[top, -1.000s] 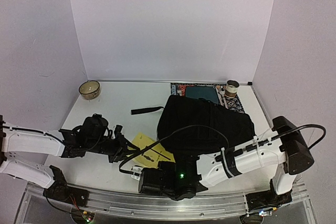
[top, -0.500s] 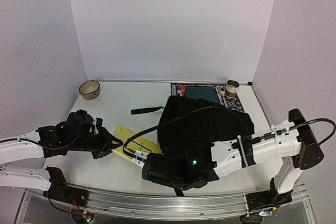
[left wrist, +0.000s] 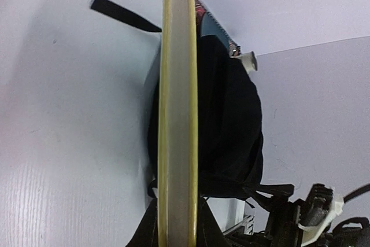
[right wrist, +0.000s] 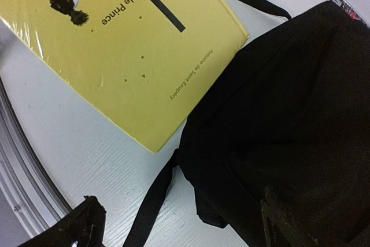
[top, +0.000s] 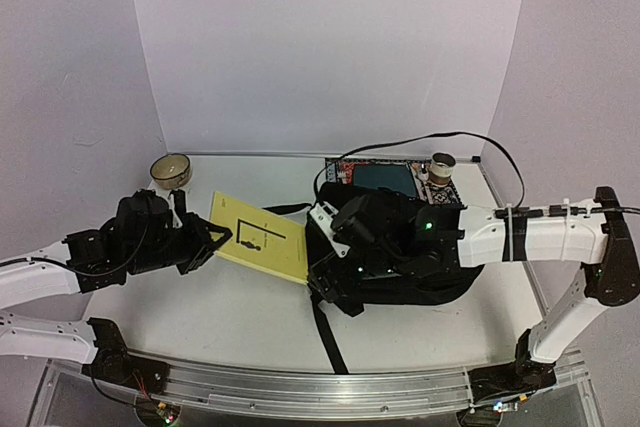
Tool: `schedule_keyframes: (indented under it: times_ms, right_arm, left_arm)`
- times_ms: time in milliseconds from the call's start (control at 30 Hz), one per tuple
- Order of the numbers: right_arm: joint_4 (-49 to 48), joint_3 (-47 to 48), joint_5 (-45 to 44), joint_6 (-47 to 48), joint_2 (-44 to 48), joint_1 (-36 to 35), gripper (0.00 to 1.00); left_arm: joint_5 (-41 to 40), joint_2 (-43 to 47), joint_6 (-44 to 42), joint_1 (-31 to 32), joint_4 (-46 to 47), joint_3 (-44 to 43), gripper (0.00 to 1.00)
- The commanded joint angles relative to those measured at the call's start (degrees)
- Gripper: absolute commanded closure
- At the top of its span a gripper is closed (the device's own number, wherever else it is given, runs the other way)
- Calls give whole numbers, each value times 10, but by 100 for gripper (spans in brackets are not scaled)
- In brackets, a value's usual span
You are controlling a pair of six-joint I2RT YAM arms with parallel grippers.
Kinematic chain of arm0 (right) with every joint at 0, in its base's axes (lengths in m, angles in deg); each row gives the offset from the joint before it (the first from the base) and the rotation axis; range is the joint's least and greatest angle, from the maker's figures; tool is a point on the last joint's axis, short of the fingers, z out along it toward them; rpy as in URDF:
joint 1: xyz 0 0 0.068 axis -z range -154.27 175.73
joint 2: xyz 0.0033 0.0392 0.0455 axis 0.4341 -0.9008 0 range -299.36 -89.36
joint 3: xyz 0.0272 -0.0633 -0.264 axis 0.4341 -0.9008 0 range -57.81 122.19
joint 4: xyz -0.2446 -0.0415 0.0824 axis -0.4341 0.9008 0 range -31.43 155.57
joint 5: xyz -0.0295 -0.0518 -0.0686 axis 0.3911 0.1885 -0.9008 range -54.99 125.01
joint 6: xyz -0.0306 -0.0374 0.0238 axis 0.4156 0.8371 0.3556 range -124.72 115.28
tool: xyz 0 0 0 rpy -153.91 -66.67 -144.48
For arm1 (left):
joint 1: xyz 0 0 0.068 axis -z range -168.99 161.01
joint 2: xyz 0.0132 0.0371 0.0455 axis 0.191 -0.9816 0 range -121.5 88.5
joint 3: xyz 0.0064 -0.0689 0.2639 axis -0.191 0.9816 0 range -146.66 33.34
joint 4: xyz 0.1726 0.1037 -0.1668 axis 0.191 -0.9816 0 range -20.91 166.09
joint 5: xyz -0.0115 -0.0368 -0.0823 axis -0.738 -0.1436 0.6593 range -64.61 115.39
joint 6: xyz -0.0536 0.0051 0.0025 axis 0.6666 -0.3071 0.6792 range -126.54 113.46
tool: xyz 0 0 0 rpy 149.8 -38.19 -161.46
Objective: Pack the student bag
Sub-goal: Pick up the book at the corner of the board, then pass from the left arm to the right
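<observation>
The student bag [top: 455, 277], a soft black backpack, lies right of centre, largely under my right arm. A yellow book [top: 258, 237] titled "The Little Prince" is held off the table, its far corner next to the bag's left side. My left gripper [top: 214, 238] is shut on the book's left edge. In the left wrist view the book [left wrist: 178, 114] shows edge-on between the fingers, with the bag [left wrist: 231, 120] behind it. My right gripper [right wrist: 182, 224] hangs open above the bag's [right wrist: 289, 102] front left corner and a strap [right wrist: 147, 206], with nothing between its fingers.
A small bowl [top: 171, 170] sits at the back left. Behind the bag lie a patterned mat with a teal item [top: 390, 176] and a small round cup [top: 442, 163]. One bag strap [top: 280, 211] trails left, another [top: 328, 342] toward the near edge.
My left gripper has lifted the yellow book off the table and carried it back and to the left. My right gripper has opened wide and swung from the near edge up over the bag.
</observation>
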Motion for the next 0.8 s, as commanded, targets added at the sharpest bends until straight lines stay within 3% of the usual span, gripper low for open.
schedule_keyframes:
  times_ms: [0, 133, 267, 533, 767]
  right_arm:
    - [-31, -23, 66, -70, 46, 37, 4]
    - [-54, -44, 118, -100, 78, 82, 2]
    - [-87, -63, 176, -137, 98, 139, 2]
    - [-135, -103, 298, -194, 130, 269, 2]
    - [-184, -103, 371, -248, 109, 322, 2]
  left_arm:
    - [-13, -9, -51, -6, 194, -61, 100]
    - [12, -39, -75, -30, 216, -97, 100]
    - [129, -108, -53, -77, 291, -103, 100]
    - [279, -201, -15, -143, 431, -94, 100]
    - [371, -258, 2, -152, 515, -109, 100]
